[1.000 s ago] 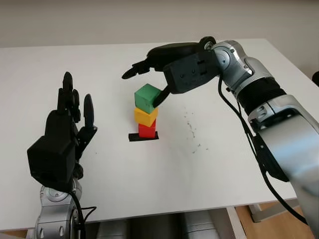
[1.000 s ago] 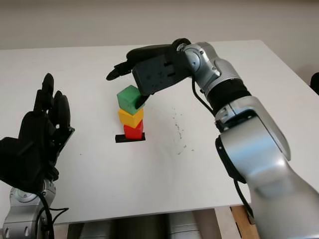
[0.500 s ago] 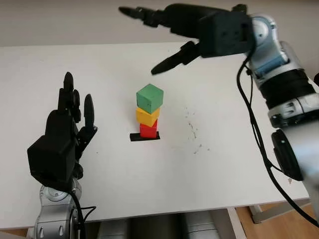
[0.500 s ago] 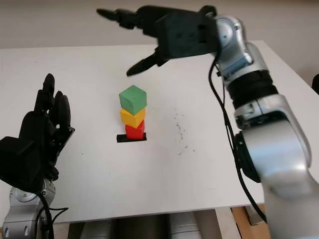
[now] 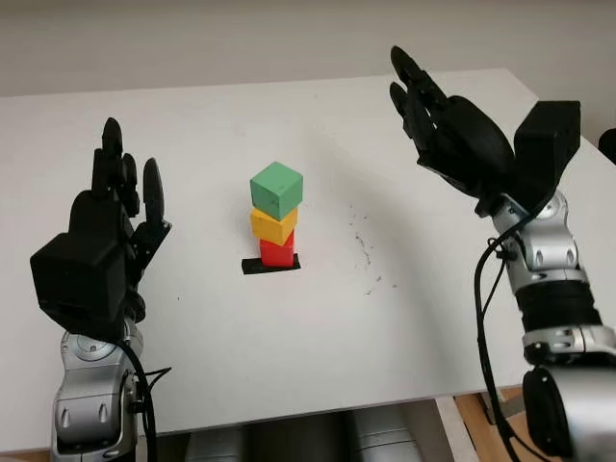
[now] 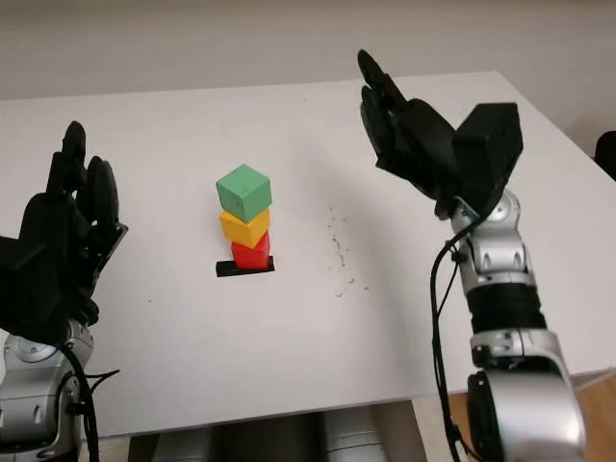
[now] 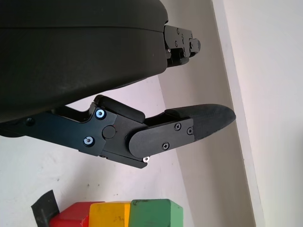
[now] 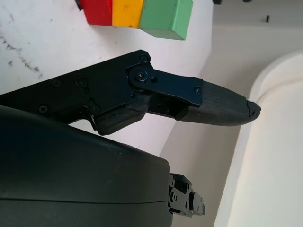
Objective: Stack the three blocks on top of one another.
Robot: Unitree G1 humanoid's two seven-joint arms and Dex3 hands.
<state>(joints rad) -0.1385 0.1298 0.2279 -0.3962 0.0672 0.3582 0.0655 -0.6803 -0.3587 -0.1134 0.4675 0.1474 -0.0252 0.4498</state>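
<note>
Three blocks stand stacked at the middle of the white table [image 5: 289, 356]: a red block [image 5: 277, 252] at the base on a black tape mark [image 5: 270, 265], a yellow block [image 5: 273, 225] on it, and a green block [image 5: 277, 190] on top, turned slightly. My right hand [image 5: 438, 120] is open, raised above the table to the right of the stack and well apart from it. To the left of the stack my left hand [image 5: 120, 192] is held up, open. The stack also appears in the left wrist view, green block [image 7: 156, 213], and in the right wrist view, green block [image 8: 166, 19].
Small dark specks [image 5: 366, 252] mark the table right of the stack. The table's front edge [image 5: 289, 409] runs close to both arms. A pale wall [image 5: 289, 38] rises behind the far edge.
My right hand has let go of the green block, lifted up and swung back to the right side. The green block stays on top of the stack. The left hand has barely moved.
</note>
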